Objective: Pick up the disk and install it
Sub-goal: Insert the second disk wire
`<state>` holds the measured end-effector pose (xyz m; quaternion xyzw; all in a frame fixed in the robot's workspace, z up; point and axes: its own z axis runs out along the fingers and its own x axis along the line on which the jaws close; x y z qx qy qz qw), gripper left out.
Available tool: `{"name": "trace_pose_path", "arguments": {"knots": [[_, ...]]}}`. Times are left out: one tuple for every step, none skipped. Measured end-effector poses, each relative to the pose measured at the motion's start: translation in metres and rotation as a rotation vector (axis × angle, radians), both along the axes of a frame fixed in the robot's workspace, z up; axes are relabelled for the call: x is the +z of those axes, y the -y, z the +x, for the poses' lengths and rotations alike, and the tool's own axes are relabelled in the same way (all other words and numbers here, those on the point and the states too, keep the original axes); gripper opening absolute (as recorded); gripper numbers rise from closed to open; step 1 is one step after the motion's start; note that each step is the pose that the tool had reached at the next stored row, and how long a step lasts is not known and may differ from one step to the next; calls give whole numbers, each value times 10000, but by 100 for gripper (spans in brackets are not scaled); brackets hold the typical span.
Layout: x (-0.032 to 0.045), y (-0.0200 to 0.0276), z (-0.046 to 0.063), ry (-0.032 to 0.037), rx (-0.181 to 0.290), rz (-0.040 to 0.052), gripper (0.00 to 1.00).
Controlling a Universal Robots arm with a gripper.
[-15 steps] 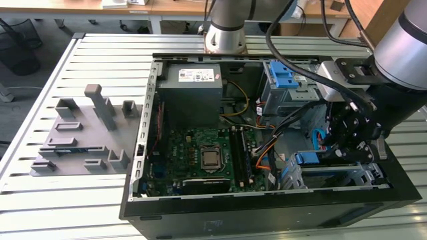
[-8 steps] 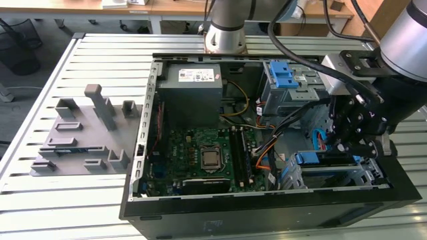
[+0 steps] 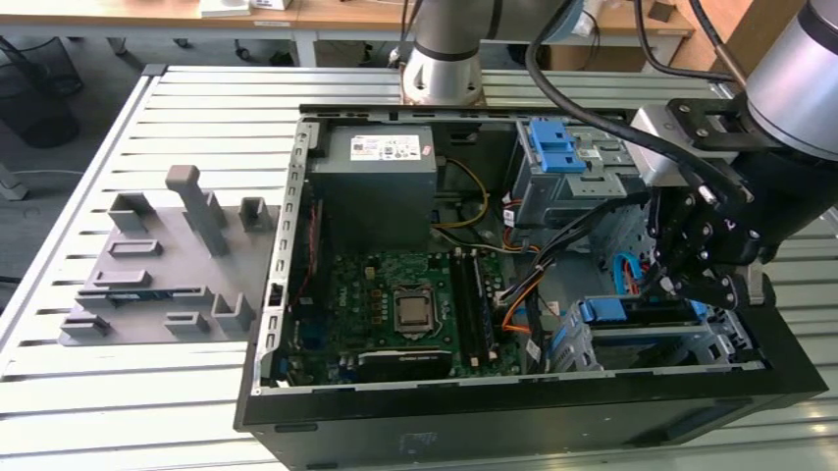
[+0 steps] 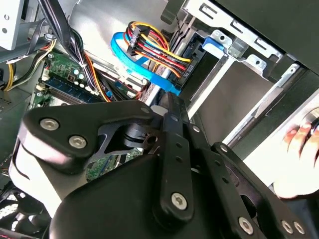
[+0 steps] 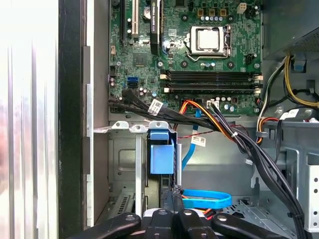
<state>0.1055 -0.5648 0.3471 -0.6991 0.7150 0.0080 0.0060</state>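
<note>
Start at your gripper. In both wrist views its two fingers look pressed together with nothing visible between them, so take it as closed and empty. In the exterior view the gripper hangs directly over the drive cage, with its tips at about the level of the cage's upper rim.

The disk is just ahead of the tips. It already sits in the drive cage, and its blue bracket end stands proud of the cage's open mouth. It lies edge-on to you. I judge that its long axis runs down into the cage, on nearly the same line as your fingers, so the disk is straight ahead of the tool and not off to one side. You cannot tell from here whether the tips touch the bracket or stop just short of it. In the exterior view the disk shows as a blue strip along the cage's top. It looks close to seated, though how deep it sits is hidden.

A blue data cable loops just beside the cage, close to your fingers. The motherboard lies beyond the cage, well apart from it.
</note>
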Motion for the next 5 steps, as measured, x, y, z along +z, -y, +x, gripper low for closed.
{"name": "trace_pose_path", "arguments": {"knots": [[0, 0, 0, 0, 0, 1, 11], [0, 0, 0, 0, 0, 1, 11], [0, 0, 0, 0, 0, 1, 11], [1, 0, 0, 0, 0, 0, 11], [1, 0, 0, 0, 0, 1, 11]]}}
